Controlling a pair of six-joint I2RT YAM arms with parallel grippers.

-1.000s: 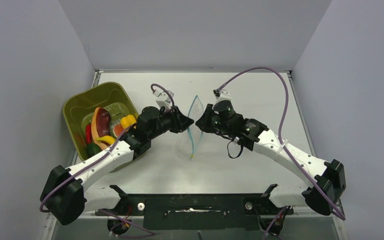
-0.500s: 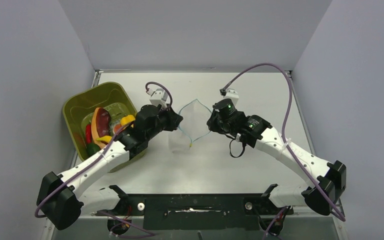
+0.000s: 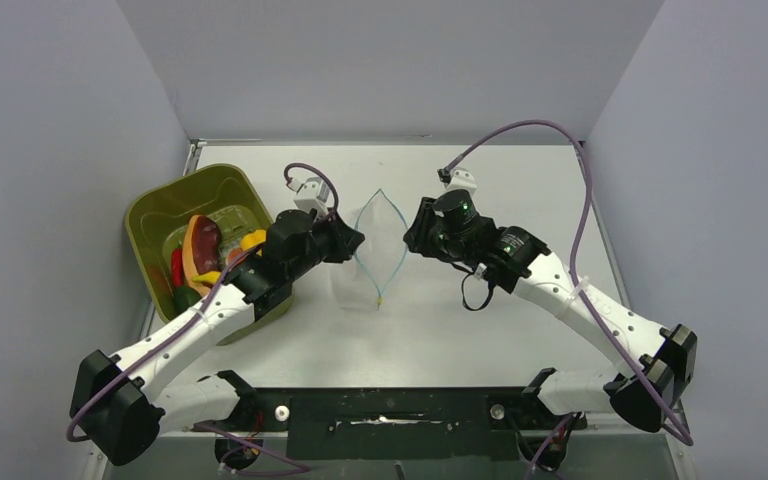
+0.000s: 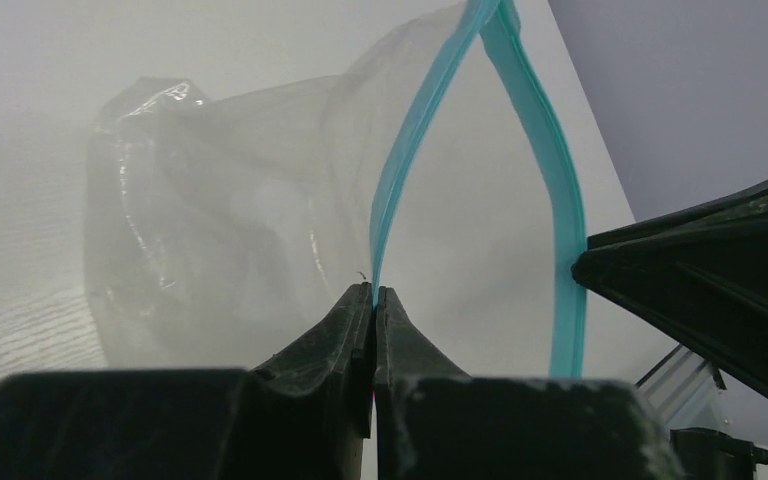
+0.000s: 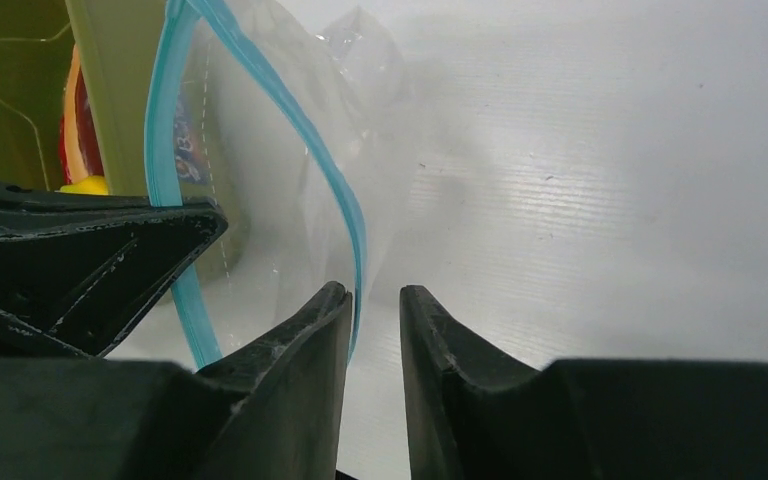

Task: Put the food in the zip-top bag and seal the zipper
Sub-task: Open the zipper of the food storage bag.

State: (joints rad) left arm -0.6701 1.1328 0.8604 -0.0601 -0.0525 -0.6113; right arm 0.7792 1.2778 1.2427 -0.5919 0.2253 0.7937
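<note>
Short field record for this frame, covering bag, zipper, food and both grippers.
bag: zip-top bag on the table, mouth spread open, nothing seen inside
zipper: unsealed, its two sides apart
food: in the olive-green bin
left gripper: shut on one side of the zipper
right gripper: jaws parted around the other side, not clamped

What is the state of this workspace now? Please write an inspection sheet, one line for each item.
Surface: white table, no spill seen.
Job's things: clear floppy plastic zip-top bag standing mid-table, its light-blue zipper strip parted; small plastic toy food lies in the olive-green plastic bin, none seen in the bag.
Clutter: nothing seen beyond that bin.
Grippers: left gripper, jaws shut on the zipper strip; right gripper, jaws apart beside it.
Cables: purple cables arch over both arms.
Surroundings: grey walls on three sides.
</note>
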